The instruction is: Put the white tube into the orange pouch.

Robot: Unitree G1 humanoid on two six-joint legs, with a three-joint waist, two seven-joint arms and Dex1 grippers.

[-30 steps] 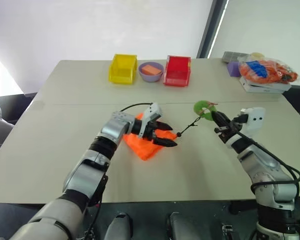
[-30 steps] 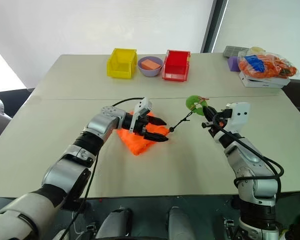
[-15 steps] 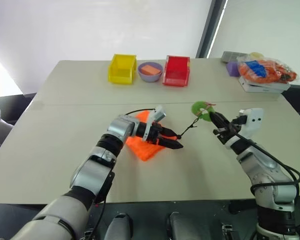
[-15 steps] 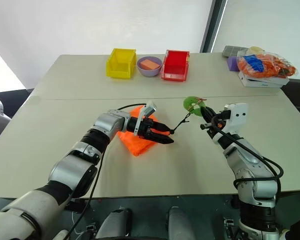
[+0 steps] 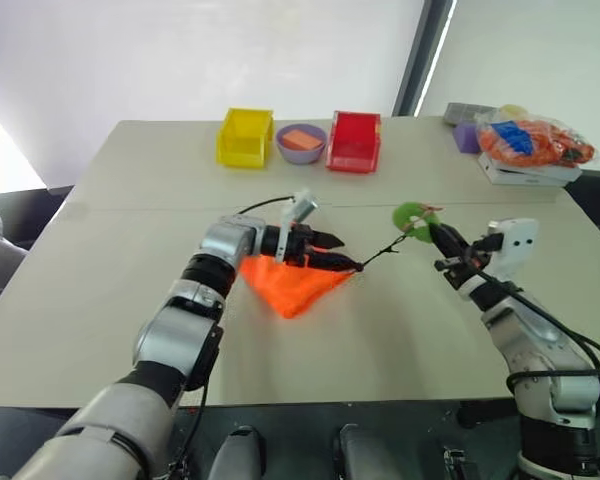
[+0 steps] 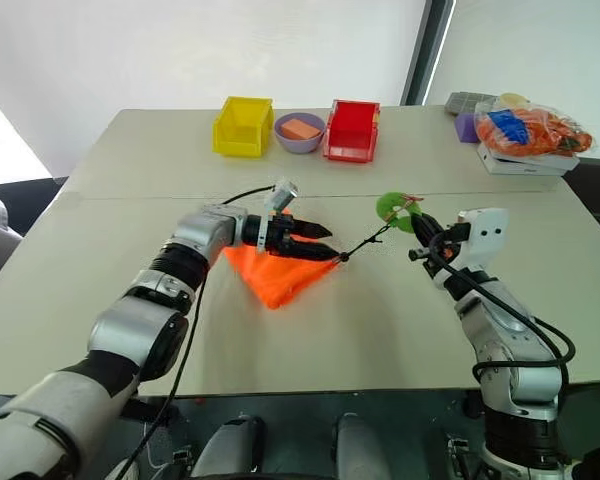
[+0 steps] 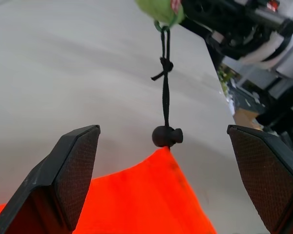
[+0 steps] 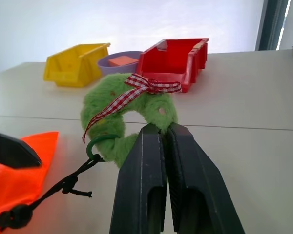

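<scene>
On the counter [image 5: 100, 290] the orange pouch [image 5: 295, 283] lies flat, our wide-open left gripper [image 5: 332, 254] at its mouth, while our right gripper [image 5: 442, 243] pinches the green fuzzy ring [image 5: 412, 217], cord taut. We judge we're opening the pouch; next comes finding the white tube, which we cannot see.

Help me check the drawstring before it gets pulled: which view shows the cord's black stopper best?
The left wrist view: the black stopper sits centered between the open left gripper fingers, at the orange pouch corner. The right wrist view catches it at an edge; the eye views show a speck.
</scene>
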